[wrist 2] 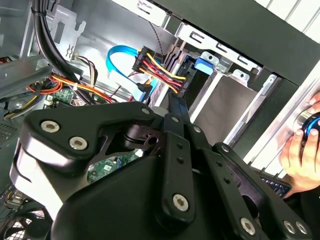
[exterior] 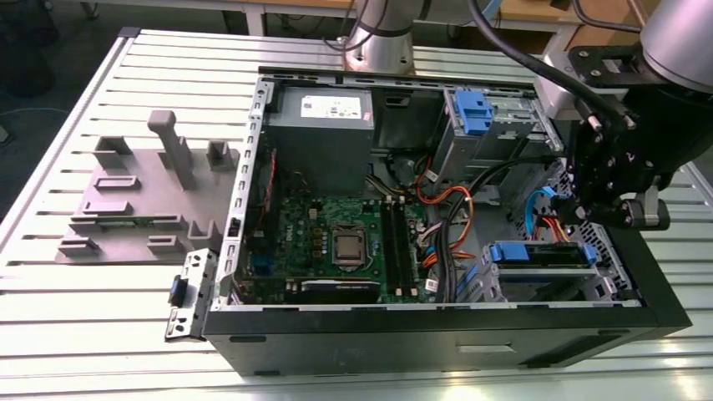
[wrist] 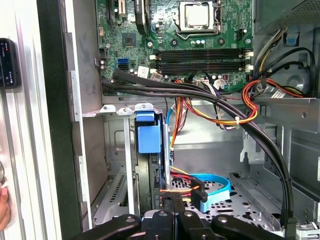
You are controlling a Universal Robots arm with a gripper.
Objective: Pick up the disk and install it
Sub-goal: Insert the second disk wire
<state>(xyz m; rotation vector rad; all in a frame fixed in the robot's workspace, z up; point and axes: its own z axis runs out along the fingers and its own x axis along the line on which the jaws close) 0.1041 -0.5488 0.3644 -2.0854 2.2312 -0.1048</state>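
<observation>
Gripper [exterior: 607, 209] is hanging inside the open computer case [exterior: 446, 330], over the drive bay at the case's corner on the exterior view's right, near the front edge. The disk [exterior: 538, 254], blue carrier rail showing, is sitting in that bay just below the gripper. The fingers are pressed together. In the second wrist view, a person's hand [wrist 2: 302, 155] is resting outside the case wall. Motherboard [exterior: 334, 242] is lying mid-case.

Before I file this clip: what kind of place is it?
Probably a robotics lab bench: an open computer case sits on a slotted metal table, beside a grey fixture plate.
</observation>
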